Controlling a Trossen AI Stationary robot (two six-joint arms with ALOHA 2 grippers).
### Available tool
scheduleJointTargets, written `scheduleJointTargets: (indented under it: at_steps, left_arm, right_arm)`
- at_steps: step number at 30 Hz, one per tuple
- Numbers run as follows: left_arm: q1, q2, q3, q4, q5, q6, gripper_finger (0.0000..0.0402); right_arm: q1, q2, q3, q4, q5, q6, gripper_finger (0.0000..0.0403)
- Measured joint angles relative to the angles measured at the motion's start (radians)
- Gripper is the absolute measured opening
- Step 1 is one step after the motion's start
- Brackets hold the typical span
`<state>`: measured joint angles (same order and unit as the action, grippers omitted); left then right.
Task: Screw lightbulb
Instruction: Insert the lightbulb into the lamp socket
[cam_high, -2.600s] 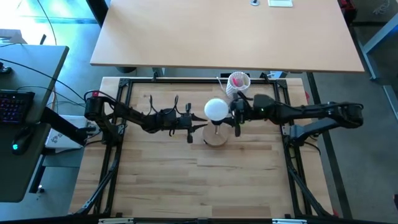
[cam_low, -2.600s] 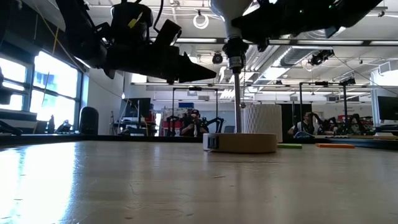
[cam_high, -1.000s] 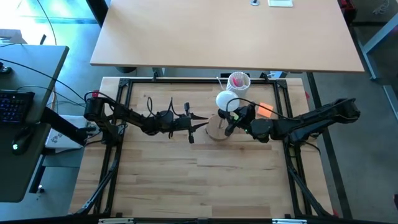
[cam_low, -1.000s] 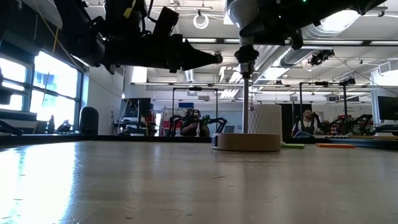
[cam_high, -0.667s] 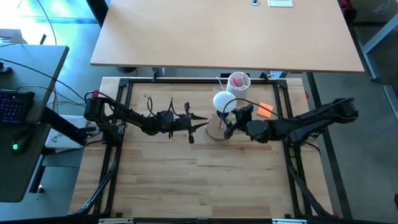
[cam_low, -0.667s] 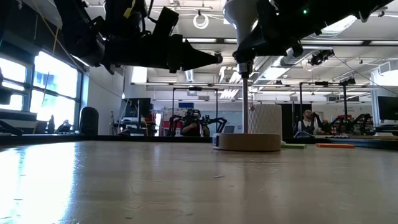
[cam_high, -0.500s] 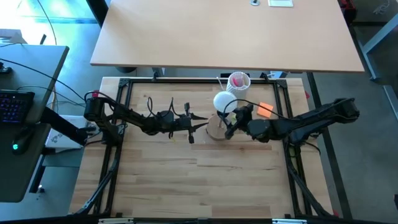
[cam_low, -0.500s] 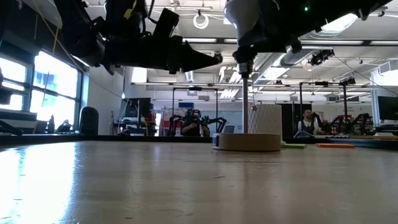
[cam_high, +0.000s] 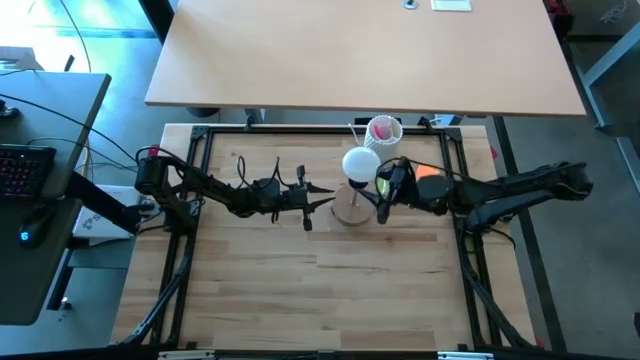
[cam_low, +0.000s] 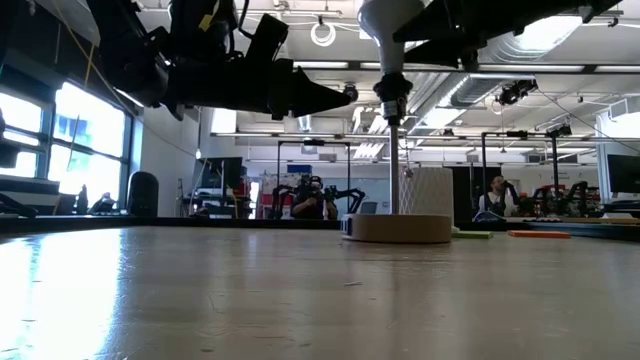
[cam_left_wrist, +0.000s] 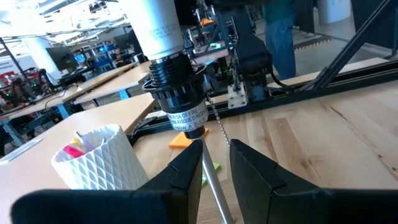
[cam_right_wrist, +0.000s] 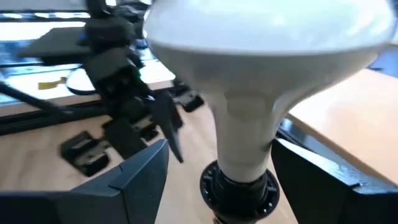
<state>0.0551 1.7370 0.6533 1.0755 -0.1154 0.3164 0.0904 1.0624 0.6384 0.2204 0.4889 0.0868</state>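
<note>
You are working a screwing step with the bulb (cam_right_wrist: 261, 37) seated neck-down in the socket (cam_right_wrist: 239, 185), which is standing on a thin rod (cam_left_wrist: 213, 180) above the wooden base (cam_high: 348, 210) near the table's middle. The right gripper (cam_right_wrist: 217, 186) is standing open, its fingers (cam_right_wrist: 140, 177) flanking the neck without touching it, so you are regripping between turns: close evenly on the neck, keep the wrist axis in line with the rod, and turn without side load, since the stand looks top-heavy. The left gripper (cam_left_wrist: 214, 168) is hanging just short of the rod, to its left, with nothing between its fingers (cam_left_wrist: 186, 171); use it to steady the stand, though it is not yet pinching the rod. The thread engagement is hidden inside the socket collar, so how far the bulb is screwed in is not showing. Beyond it, the ribbed cup (cam_left_wrist: 99, 158) is standing clear.
</note>
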Motion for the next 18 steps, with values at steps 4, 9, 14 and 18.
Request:
scheduleJointTargets:
  at_steps: [4, 9, 14, 18]
  left_arm:
    - [0.0, 0.0, 0.0, 0.0, 0.0, 0.0, 0.0076]
    - [0.0, 0.0, 0.0, 0.001, 0.0, 0.0, 0.0076]
    - [0.0, 0.0, 0.0, 0.0, 0.0, -0.001, 0.0076]
    - [0.0, 0.0, 0.0, 0.0, 0.0, -0.001, 0.0076]
  right_arm:
    - [-0.128, -0.043, 0.001, -0.062, -0.291, -0.032, 0.028]
    - [-0.318, -0.034, 0.001, -0.082, -0.632, -0.095, 0.028]
    - [-0.463, -0.026, 0.001, -0.044, -0.87, -0.169, 0.028]
    - [-0.549, -0.023, 0.002, 0.022, -1.052, -0.164, 0.028]
